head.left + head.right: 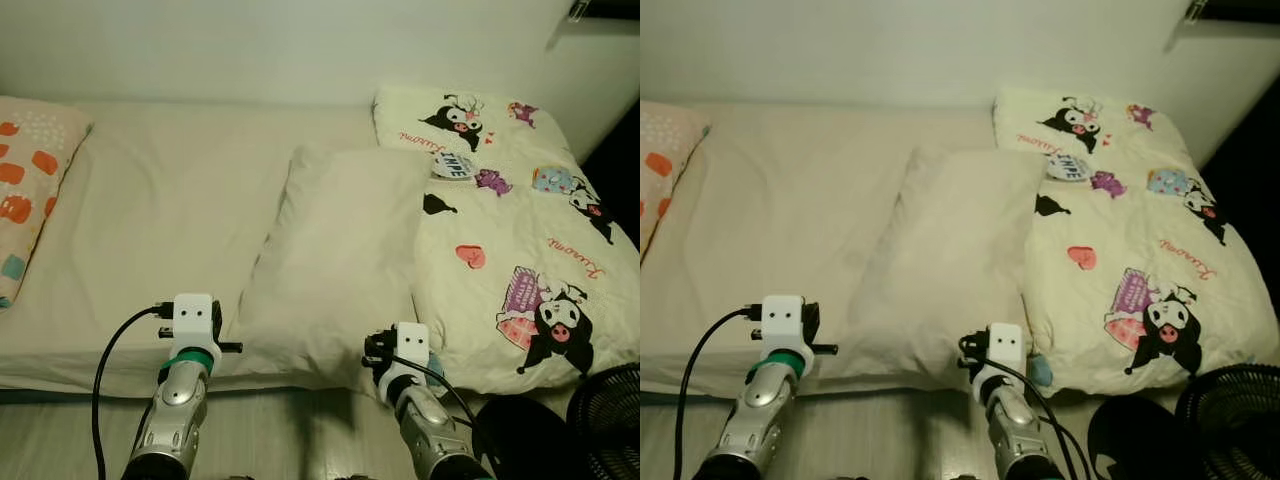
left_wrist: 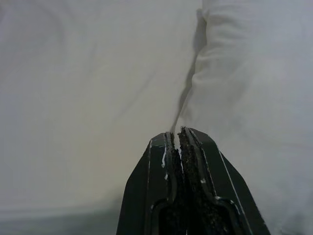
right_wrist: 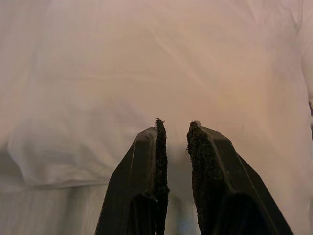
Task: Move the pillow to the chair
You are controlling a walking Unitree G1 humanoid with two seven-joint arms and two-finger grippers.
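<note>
Lying on a cream-sheeted bed (image 1: 150, 200), a plain off-white rectangular pillow (image 1: 340, 260) rests against a cartoon-printed cream quilt (image 1: 520, 250). Left hand (image 2: 177, 139), fingers pressed together, sits beside the pillow's edge. Right hand (image 3: 174, 128), fingers slightly apart, faces its near edge.

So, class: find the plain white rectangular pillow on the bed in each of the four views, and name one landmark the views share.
Left eye view: plain white rectangular pillow, centre of the bed.
Right eye view: centre, slightly further left.
Left wrist view: right side, beyond the left tool.
Right wrist view: across the picture, beyond the right tool.
Shared landmark: the cartoon-print quilt against the pillow's right edge, in both eye views.
</note>
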